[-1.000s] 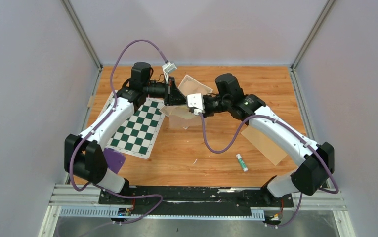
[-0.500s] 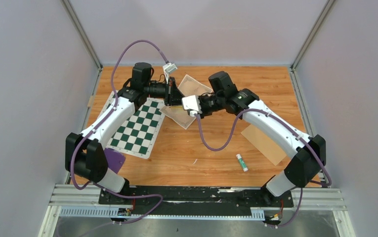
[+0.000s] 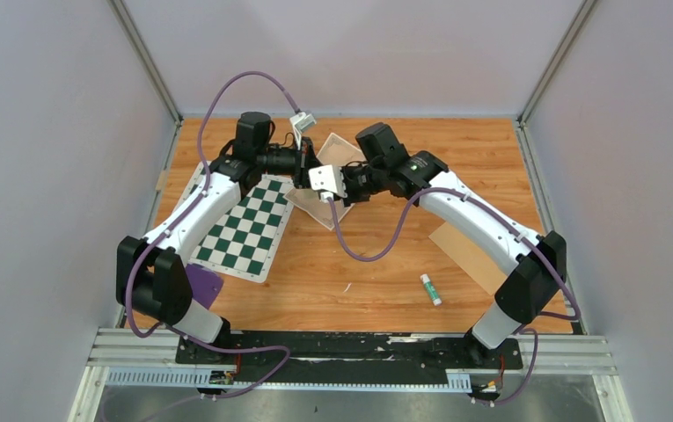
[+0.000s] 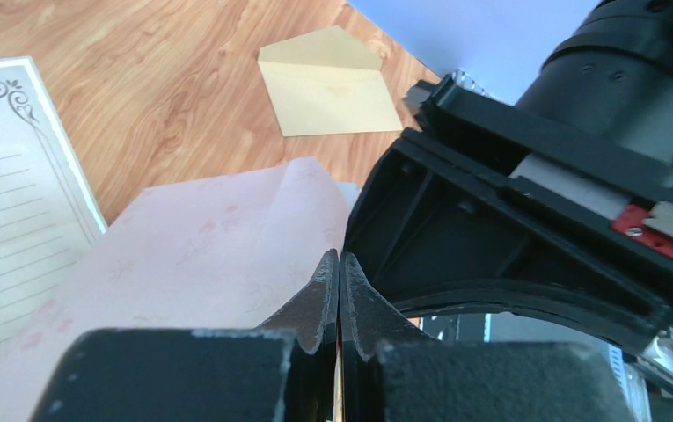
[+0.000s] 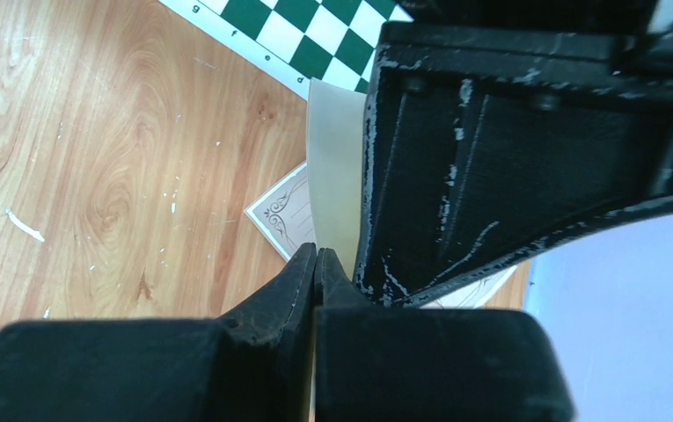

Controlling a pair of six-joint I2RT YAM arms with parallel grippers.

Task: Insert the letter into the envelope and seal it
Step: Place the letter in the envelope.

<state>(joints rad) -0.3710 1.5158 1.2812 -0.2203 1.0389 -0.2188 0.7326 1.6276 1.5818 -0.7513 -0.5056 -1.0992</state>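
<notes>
The letter, cream with a dark ornate border, lies at the table's far middle beside the chessboard. A separate pinkish sheet is held up above the lined page. My left gripper is shut with a thin paper edge pinched between its jaws. My right gripper faces it almost tip to tip, also shut on the sheet's pale edge. The tan envelope lies flat at the right, partly under the right arm.
A green and white chessboard lies left of the letter. A glue stick rests near the front right. A purple object sits by the left arm's base. The grey enclosure walls stand close on three sides.
My right gripper has closed and moved left toward the left gripper. The pinkish sheet is still held up.
</notes>
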